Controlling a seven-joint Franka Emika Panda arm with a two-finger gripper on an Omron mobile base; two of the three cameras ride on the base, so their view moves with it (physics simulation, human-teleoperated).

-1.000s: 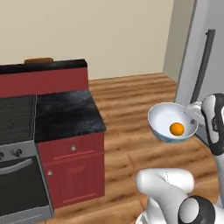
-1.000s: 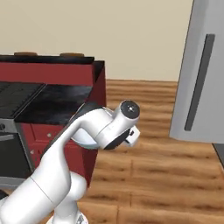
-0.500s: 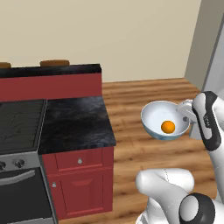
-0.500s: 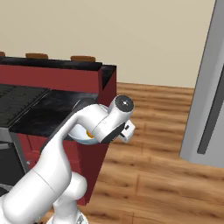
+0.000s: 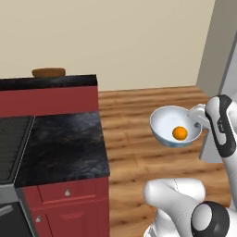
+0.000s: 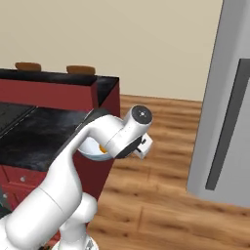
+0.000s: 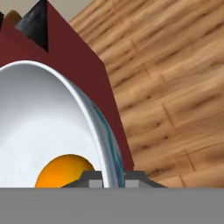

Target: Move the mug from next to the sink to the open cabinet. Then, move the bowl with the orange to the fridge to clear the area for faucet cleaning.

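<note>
Our gripper (image 7: 108, 178) is clamped on the rim of the bowl (image 5: 172, 126), held over the wood floor (image 5: 139, 152). The orange (image 5: 179, 133) sits inside, and the grey fridge (image 6: 229, 102) stands to our right.

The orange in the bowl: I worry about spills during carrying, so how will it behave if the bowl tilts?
The orange is round and lies loose in the bowl, so it would probably roll toward the low side. The gripper pinches just the rim, so the bowl may swing. Its deep walls should likely keep the fruit in.
</note>
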